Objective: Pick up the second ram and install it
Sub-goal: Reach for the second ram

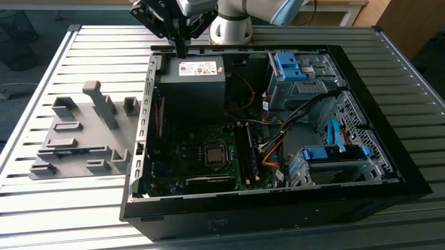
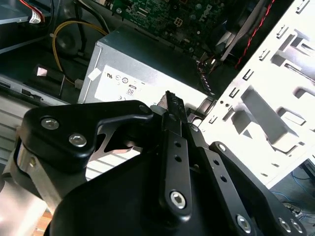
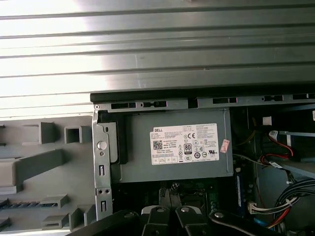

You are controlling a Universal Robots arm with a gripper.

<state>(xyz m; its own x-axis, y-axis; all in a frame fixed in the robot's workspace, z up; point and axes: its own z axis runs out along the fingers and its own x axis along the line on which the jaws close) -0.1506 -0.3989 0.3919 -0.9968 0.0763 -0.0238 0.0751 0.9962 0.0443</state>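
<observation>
Gripper [image 1: 181,54] closed, fingers together, just above the power supply [image 1: 193,91]; the second ram [image 1: 71,151] lies well apart from it, in the grey holder [image 1: 85,119].

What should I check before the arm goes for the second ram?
1. Gripper empty: ok, nothing held.
2. Jaws open for grasping: not ok, shut.
3. Second ram in the grey holder tray: ok, lying in its slot.
4. Gripper above the ram: not ok, it hangs over the rear edge of the case, beside the power supply.
5. Free memory slot on the motherboard: cannot tell.
6. Cables away from the slots: cannot tell; orange cables run close by.
</observation>
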